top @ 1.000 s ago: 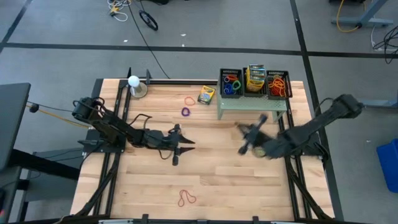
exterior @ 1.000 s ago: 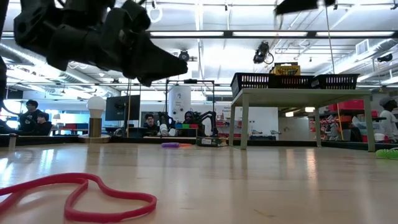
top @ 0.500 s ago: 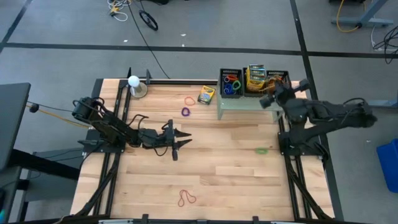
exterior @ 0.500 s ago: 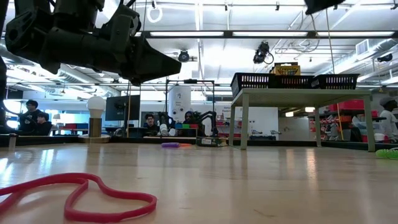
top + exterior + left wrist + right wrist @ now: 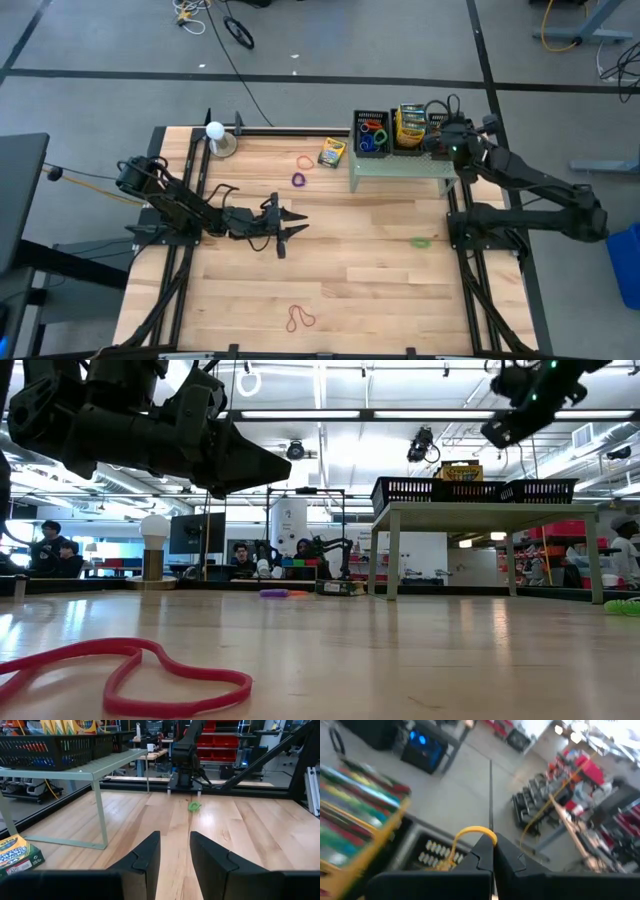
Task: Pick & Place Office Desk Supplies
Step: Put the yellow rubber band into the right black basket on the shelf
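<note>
The right claw (image 5: 447,141) is pinched tight on a yellow rubber band (image 5: 476,833). It hangs right over the black baskets (image 5: 447,136) on the pale green stand (image 5: 400,170), at the tabletop's far right corner. The basket lies straight below, so the band should only need dropping. The left claw (image 5: 298,228) waits half open and empty, mid-tabletop.

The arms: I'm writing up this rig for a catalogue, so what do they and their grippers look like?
Both arms are dark, jointed links. The left gripper ends in two black, wedge-shaped fingers with flat inner faces. The right gripper has matching black fingers, and a small green light glows near its wrist. Thin dark cables run along the left arm.
</note>
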Available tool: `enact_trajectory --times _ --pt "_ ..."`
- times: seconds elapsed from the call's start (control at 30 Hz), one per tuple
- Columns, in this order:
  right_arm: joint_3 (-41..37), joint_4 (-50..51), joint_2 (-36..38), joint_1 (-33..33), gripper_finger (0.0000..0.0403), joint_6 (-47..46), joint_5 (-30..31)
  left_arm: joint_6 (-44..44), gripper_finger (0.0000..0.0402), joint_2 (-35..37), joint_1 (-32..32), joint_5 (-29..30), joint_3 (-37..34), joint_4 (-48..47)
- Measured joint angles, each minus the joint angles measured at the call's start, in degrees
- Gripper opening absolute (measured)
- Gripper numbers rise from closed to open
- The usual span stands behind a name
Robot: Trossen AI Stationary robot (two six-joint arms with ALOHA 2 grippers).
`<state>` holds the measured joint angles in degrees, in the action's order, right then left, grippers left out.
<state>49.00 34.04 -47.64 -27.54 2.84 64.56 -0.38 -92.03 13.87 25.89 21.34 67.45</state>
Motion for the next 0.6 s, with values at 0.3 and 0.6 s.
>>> enact_trajectory --times 0.3,0.6 --pt "-3.61 1.73 0.0 -7.89 0.0054 -5.93 -3.13 0.0 0.0113 0.0 0.0 0.0 0.0 0.03" --pt "-3.63 1.79 0.0 -8.45 0.0175 -9.82 -3.11 0.0 0.0113 0.0 0.0 0.0 0.0 0.05"
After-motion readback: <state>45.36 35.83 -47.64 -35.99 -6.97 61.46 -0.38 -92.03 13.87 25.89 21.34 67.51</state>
